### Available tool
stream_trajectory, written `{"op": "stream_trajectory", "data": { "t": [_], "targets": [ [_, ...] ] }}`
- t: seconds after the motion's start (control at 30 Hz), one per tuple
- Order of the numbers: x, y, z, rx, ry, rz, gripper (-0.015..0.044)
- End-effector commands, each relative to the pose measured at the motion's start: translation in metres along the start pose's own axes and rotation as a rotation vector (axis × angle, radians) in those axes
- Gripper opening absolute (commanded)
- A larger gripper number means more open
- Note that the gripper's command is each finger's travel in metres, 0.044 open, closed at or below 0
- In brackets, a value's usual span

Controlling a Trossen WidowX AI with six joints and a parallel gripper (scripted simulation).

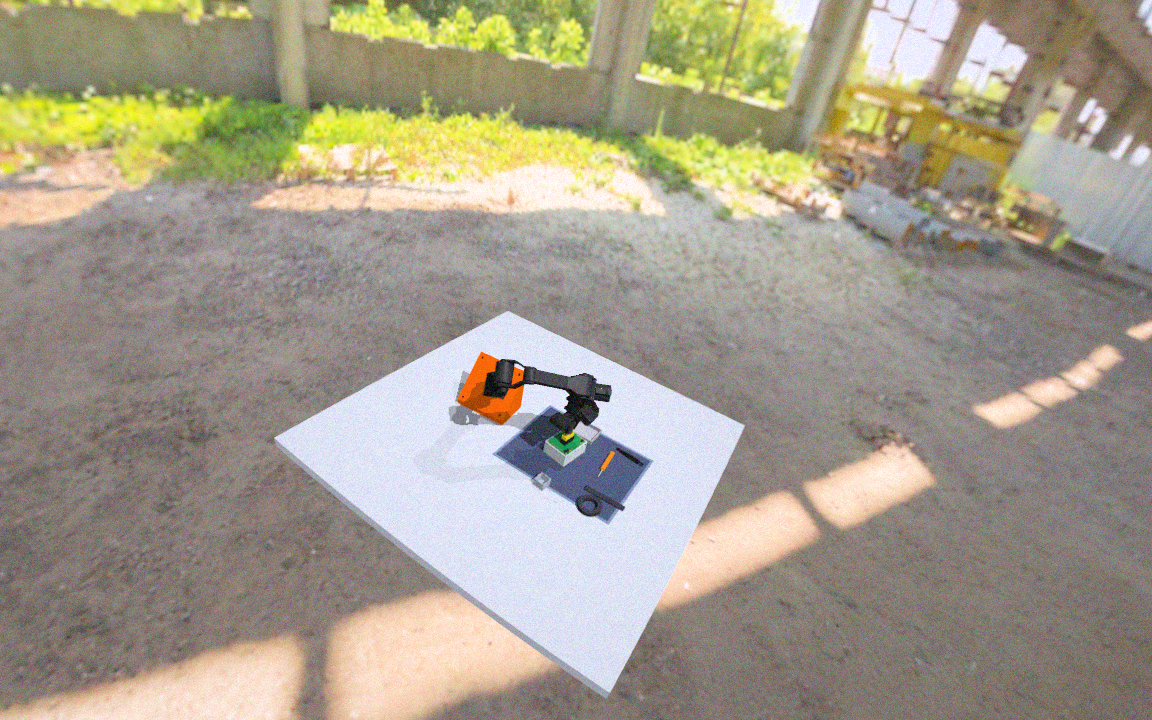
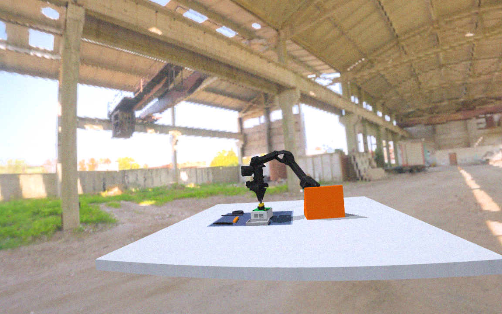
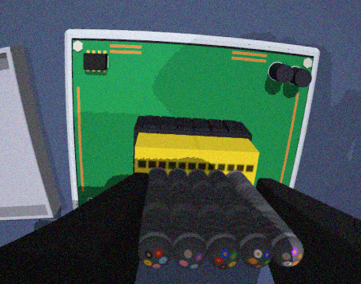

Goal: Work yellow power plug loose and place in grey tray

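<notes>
Clasping the yellow plug [image 1: 567,435] [image 2: 261,205] [image 3: 196,147], the tool [image 1: 567,431] [image 2: 261,201] [image 3: 202,189] points down over the green board [image 1: 577,445] [image 2: 269,209] [image 3: 117,91]. The plug sits at the black socket [image 3: 192,125]; how deep, I cannot tell. Dark cables [image 3: 212,221] run from the plug. The tray [image 1: 593,433] [image 2: 258,224] [image 3: 14,150] lies beside the board's housing [image 1: 564,455] [image 2: 260,215] [image 3: 69,118].

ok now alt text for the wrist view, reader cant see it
Gripper shut on the yellow power plug above a green circuit board, with five dark cables running from the plug toward the camera. A black socket shows just behind the plug, and part of the grey tray lies to the left of the board.
</notes>
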State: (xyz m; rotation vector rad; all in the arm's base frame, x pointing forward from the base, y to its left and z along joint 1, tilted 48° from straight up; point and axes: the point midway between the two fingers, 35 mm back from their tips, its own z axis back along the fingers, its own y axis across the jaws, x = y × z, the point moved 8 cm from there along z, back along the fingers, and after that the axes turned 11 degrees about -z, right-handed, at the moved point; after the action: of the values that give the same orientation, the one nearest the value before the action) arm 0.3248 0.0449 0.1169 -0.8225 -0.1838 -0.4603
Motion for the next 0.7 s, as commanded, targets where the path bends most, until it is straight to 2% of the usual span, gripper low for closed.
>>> {"op": "stream_trajectory", "data": {
  "t": [0.0,0.43,0.67],
  "targets": [
    [0.000,0.000,0.000,0.004,-0.002,-0.001,0.0000],
    [0.000,0.001,0.010,0.002,-0.002,-0.001,0.0000],
    [-0.003,0.015,0.017,-0.082,-0.018,-0.002,0.0000]
  ]
}}
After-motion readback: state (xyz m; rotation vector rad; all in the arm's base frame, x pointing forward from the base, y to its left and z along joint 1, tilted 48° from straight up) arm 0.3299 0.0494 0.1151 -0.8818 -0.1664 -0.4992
